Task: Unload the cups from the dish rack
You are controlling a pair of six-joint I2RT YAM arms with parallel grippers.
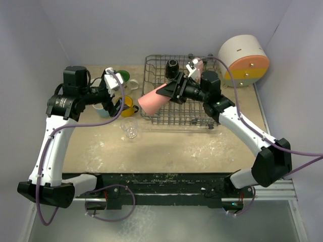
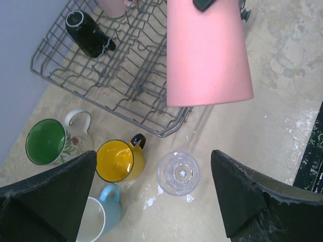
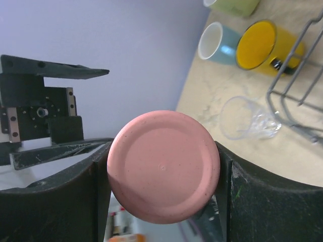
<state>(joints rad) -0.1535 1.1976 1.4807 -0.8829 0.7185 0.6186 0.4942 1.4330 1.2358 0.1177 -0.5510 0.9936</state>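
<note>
Salmon tumbler (image 1: 154, 99) held over the dish rack (image 1: 202, 122)
Right gripper (image 1: 168, 91) clamps it sideways at the rack's left edge; left gripper (image 2: 151, 174) spread wide, empty.

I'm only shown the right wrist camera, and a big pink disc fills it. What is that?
Observer: The base of a pink tumbler, held on its side by the right end effector over the dish rack edge.
Visitor: Any cups in that rack?
Observer: A black mug lies inside it.
Visitor: I see blue and yellow mugs outside. Any others?
Observer: A white mug, green inside, stands by the yellow mug.
</note>
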